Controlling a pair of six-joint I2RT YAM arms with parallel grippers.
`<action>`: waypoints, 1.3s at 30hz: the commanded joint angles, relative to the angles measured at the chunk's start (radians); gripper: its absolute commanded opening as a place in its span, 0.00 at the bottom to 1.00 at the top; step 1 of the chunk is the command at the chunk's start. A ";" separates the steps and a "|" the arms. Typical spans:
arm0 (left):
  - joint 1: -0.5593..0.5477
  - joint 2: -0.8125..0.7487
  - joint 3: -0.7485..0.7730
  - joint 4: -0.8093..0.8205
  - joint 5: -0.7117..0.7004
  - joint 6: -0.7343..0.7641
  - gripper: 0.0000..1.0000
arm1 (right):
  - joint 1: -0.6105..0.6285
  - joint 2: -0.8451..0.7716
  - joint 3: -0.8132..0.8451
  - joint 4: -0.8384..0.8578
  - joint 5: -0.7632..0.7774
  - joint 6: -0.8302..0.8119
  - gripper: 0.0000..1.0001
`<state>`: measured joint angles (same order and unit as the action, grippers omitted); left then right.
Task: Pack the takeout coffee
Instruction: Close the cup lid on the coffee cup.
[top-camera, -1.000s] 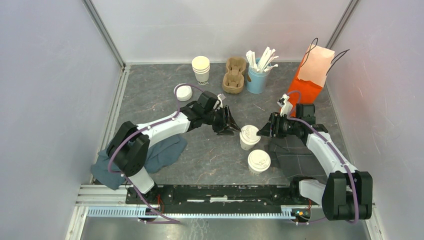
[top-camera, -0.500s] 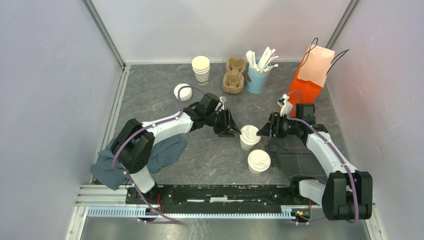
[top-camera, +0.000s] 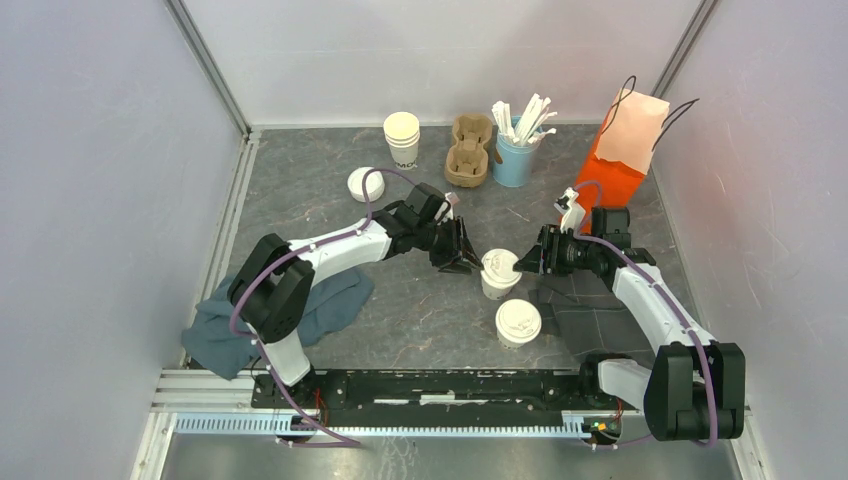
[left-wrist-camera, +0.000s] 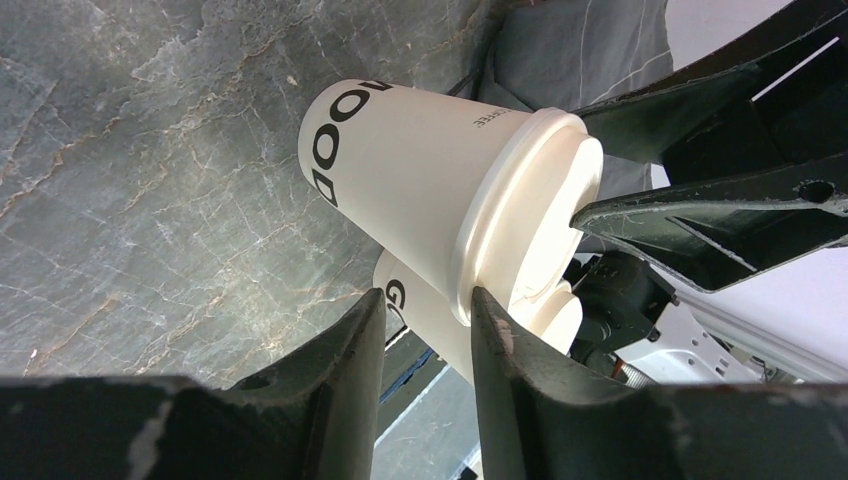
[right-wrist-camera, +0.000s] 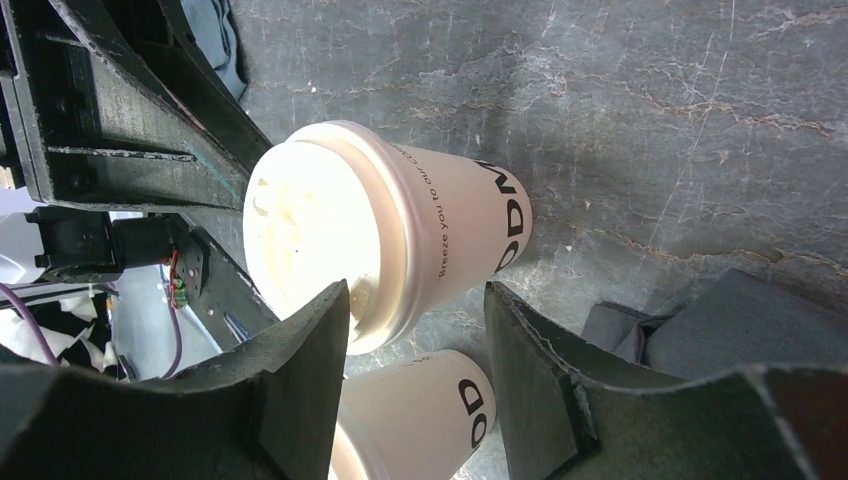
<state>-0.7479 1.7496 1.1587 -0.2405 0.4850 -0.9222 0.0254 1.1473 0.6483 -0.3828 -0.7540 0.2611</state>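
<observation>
While both arms reach toward the middle of the table (top-camera: 290, 190), two lidded coffee cups stand upright there, not yet packed. At the far left, a blue cloth (top-camera: 215, 340) lies crumpled by the left arm's base, and loose lids (top-camera: 366, 184) sit further back. The left gripper (top-camera: 465, 258) hovers just left of the far cup (top-camera: 498, 272). Its jaws are partly spread and hold nothing. In its wrist view one fingertip lies at the lid's rim, though contact cannot be confirmed. Along the back stand a cup stack (top-camera: 402, 140), a brown carrier (top-camera: 470, 150) and a blue tub (top-camera: 514, 160) of stirrers. The near cup (top-camera: 518, 322) sits close in front of the far cup. The right gripper (top-camera: 528, 262) waits just right of the far cup, jaws apart and empty, a fingertip against the cup's lid. A grey cloth (top-camera: 590, 320) lies under that arm, and an orange bag (top-camera: 630, 135) stands at the back right.

The step in hand seems to be pressing the lid onto the far cup. With two grippers crowding one cup, it would afterwards be best for only one to close while the other backs clear. The grip should land on the paper wall below the lid, not on the lid itself, which could pop off. A gentle squeeze should avoid crushing the cup, and a straight lift should keep it level and clear of the near cup.
</observation>
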 joint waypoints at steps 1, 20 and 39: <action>-0.010 0.063 -0.044 -0.134 -0.109 0.110 0.41 | 0.003 0.000 -0.028 -0.034 0.070 -0.050 0.57; -0.038 0.060 0.120 -0.256 -0.147 0.196 0.44 | 0.001 0.003 -0.001 -0.039 0.033 -0.039 0.57; -0.002 0.169 0.345 -0.098 0.014 0.150 0.64 | 0.020 0.008 0.080 -0.088 0.018 -0.051 0.66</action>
<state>-0.7464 1.8732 1.4593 -0.3599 0.4618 -0.7837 0.0387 1.1606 0.6788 -0.4408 -0.7563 0.2279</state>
